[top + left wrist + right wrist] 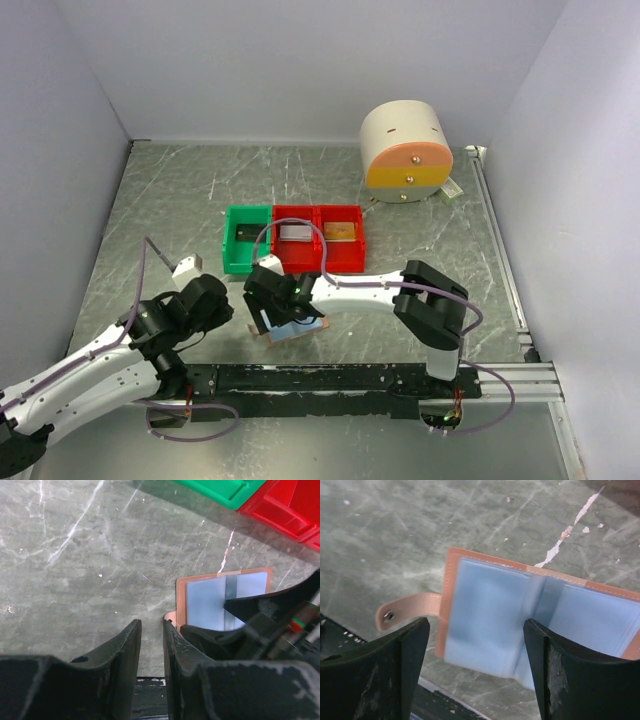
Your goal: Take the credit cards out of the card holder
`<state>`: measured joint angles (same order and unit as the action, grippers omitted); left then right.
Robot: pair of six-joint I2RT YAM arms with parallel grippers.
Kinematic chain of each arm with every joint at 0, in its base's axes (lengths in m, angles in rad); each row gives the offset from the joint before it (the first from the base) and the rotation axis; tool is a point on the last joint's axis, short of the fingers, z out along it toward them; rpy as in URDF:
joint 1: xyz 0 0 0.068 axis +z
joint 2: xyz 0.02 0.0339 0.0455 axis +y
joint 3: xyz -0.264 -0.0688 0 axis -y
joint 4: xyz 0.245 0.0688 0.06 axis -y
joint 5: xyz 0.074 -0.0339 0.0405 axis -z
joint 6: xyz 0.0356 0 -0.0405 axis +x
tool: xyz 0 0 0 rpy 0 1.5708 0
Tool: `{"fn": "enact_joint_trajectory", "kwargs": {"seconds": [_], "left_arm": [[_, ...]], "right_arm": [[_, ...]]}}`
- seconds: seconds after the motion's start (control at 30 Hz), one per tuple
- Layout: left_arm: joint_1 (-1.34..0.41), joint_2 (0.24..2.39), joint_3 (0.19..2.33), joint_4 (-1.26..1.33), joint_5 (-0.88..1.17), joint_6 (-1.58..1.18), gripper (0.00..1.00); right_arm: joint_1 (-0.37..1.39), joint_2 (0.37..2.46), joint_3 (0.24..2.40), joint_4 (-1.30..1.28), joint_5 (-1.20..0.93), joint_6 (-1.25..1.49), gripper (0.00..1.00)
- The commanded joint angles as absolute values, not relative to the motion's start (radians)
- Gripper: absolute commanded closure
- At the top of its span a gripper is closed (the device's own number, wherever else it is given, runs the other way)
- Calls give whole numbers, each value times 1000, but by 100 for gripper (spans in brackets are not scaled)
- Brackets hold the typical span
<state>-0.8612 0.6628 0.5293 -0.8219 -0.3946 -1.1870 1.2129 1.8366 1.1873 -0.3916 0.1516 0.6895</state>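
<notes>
The card holder [297, 331] lies open on the table, tan leather with pale blue lining [490, 610] facing up and no card showing in its pockets. Its snap strap [405, 611] sticks out to the left. My right gripper [268, 302] hovers open just over it, fingers [410, 650] wide apart with the lining between them. My left gripper [216, 300] sits to the holder's left; its fingers [131, 640] stand a narrow gap apart with nothing between. A dark card [246, 234], a silver card [294, 232] and a gold-brown card [341, 231] lie in the bins.
A green bin [229, 246] and two red bins [300, 262] stand in a row behind the holder. A big cream cylinder with an orange band [405, 150] stands at the back right. A black rail [350, 380] runs along the near edge.
</notes>
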Motion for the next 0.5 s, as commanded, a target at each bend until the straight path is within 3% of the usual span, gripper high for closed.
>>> {"fn": "enact_joint_trajectory", "kwargs": {"seconds": [0.0, 0.1, 0.23, 0.47], "left_arm": [[-866, 617, 560, -871, -445, -1230, 64], [-866, 601, 556, -867, -443, -1226, 64], [-867, 601, 557, -861, -440, -1216, 64], [-866, 602, 556, -852, -437, -1202, 64]], "right_arm": [[1220, 1903, 1219, -459, 214, 685, 23], [1233, 1956, 1241, -516, 268, 706, 23], [1238, 1987, 1247, -543, 297, 724, 30], [1226, 1967, 1209, -475, 237, 734, 55]]}}
